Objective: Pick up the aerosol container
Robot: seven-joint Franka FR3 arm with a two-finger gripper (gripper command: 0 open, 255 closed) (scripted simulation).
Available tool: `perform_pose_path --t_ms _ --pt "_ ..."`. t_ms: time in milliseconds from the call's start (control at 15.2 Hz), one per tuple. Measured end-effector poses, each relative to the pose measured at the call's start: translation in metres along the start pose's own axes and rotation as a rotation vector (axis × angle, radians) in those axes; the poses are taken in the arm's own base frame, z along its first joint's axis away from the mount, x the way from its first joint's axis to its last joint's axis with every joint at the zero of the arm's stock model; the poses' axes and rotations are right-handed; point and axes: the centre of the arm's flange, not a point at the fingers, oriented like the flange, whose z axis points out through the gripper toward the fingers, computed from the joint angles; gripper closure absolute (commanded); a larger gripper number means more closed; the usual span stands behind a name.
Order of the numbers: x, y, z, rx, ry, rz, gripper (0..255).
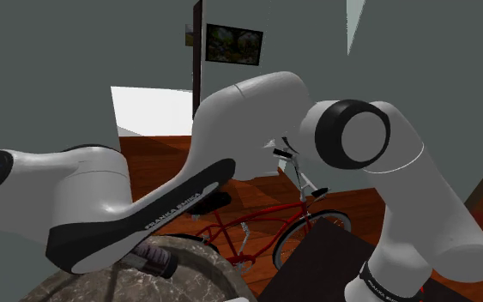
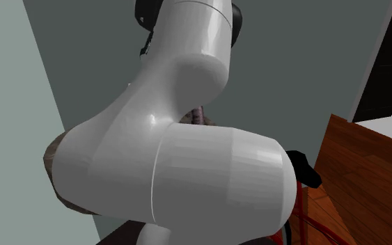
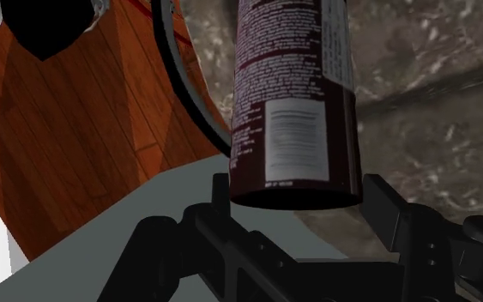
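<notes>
The aerosol can [image 3: 292, 94] is dark maroon with a pale printed label, and it lies on a mottled stone table [image 3: 437, 103]. My black gripper [image 3: 298, 199] is open. Its fingers [image 3: 220, 193] stand on either side of the can's flat base with only slim gaps, and I see no firm clasp. In the shoulder view the can [image 1: 156, 256] lies on the round stone table [image 1: 192, 273], under the white forearm. In the second exterior view a sliver of the can [image 2: 200, 115] peeks out behind the arm.
A red bicycle [image 1: 256, 225] stands on the wooden floor [image 1: 334, 202] just beyond the table. A dark stand is under my arm. Grey walls, a framed picture [image 1: 233, 43] and a dark doorway are behind. The table edge runs close to the can.
</notes>
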Motion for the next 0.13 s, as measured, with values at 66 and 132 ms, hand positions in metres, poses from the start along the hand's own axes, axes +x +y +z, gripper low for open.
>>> perform_pose_path --t_ms 66,132 --pt "0.0009 0.0030 -0.0039 0.000 0.000 0.000 255" --pt "0.0005 0.0047 -0.0069 0.000 0.000 0.000 255"
